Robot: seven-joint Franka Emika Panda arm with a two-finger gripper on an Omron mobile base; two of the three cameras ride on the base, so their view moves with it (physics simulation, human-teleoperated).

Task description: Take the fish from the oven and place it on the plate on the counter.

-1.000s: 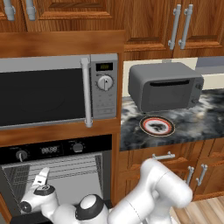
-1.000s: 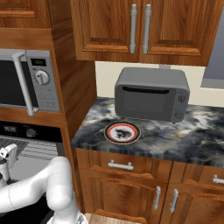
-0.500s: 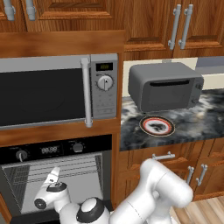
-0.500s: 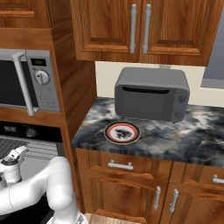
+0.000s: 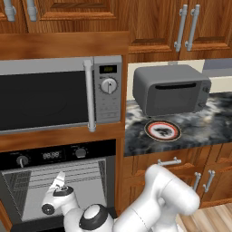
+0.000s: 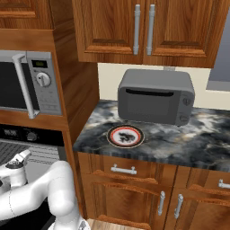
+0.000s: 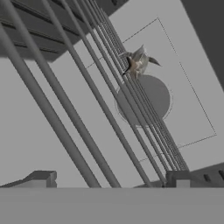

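Gripper: we see our gripper [image 7: 109, 181] inside the open oven [image 5: 59, 181]; its two grey finger tips stand wide apart at the bottom of the hand view and nothing lies between them.
Contact: we touch nothing that we can make out; the fingers hang over the grey oven floor.
Fish: one fish [image 7: 139, 63], small and silver-grey, lies on the wire rack [image 7: 87, 100] at about 1 o'clock from our gripper in the hand view, well apart from the tips.
In the way: nothing stands between our gripper and the fish.
Plate: one plate [image 5: 162, 130] sits on the table [image 5: 213, 124], at 3 o'clock from the oven, just in front of the toaster oven [image 5: 171, 89].
Other things: one microwave [image 5: 59, 97] directly above the oven; one toaster oven.
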